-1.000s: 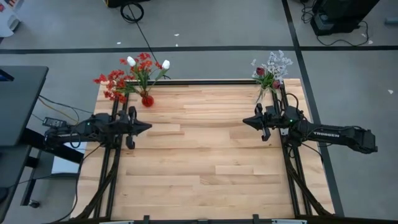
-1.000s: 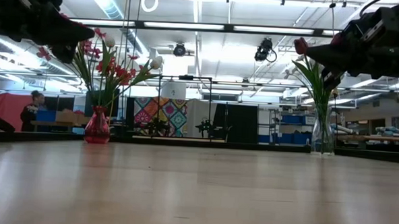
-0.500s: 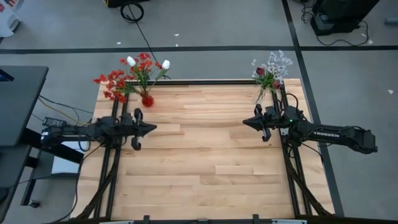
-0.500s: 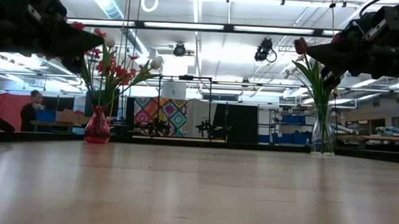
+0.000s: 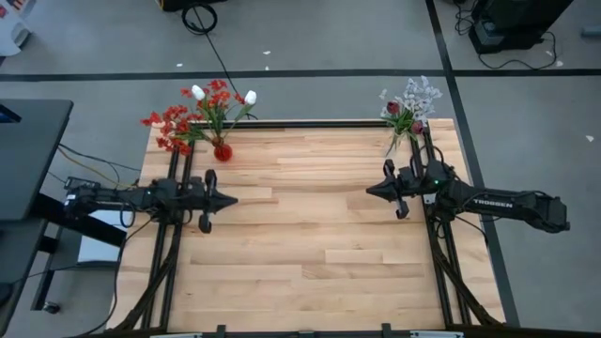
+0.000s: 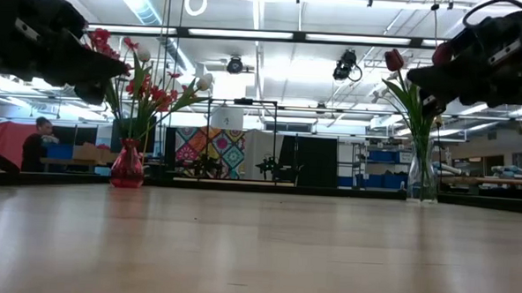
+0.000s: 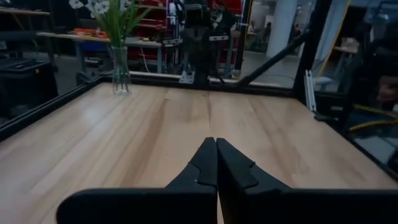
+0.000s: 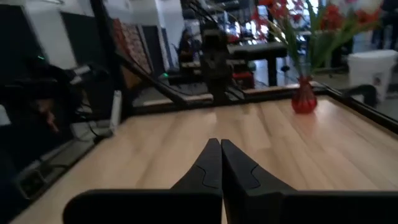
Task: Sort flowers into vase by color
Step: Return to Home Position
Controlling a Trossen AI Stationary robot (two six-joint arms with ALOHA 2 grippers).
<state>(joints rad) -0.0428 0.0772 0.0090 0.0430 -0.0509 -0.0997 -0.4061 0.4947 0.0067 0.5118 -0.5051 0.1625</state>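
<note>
Plainly, no flower lies loose on the table (image 5: 310, 244): every stem stands in one of two vases on the far edge. In the upper left of the high view, the red vase (image 5: 223, 151) holds the red clusters (image 5: 169, 127), which fan out past the table's corner, together with two white tulip buds (image 5: 198, 92) standing higher. Below it, at the left edge of the boards, the left gripper (image 5: 233, 199) points toward the middle of the table; its own wrist view shows the two dark fingers (image 7: 205, 163) pressed flat together with nothing between them. Across bare wood at mid-right, the right gripper (image 5: 369, 191) faces it, and its fingers (image 8: 210, 163) likewise meet tip to tip and carry nothing. Above that arm, in the upper right, the clear vase (image 5: 394, 143) holds the maroon buds (image 5: 392, 108) and the pale sprigs (image 5: 420, 94). Both arms look parked, so the sorting seems finished, though white buds share the red vase with the red clusters. Should any stem need moving, these flowers would probably be very light. Their thin stems likely flex and slip under the pads, and the soft heads would crush or snag on their neighbours. The safest hold seems to be low on a bare stretch of stem just above the vase mouth, lifting straight up. Each narrow, top-heavy vase could tip if a stem drags sideways.
</note>
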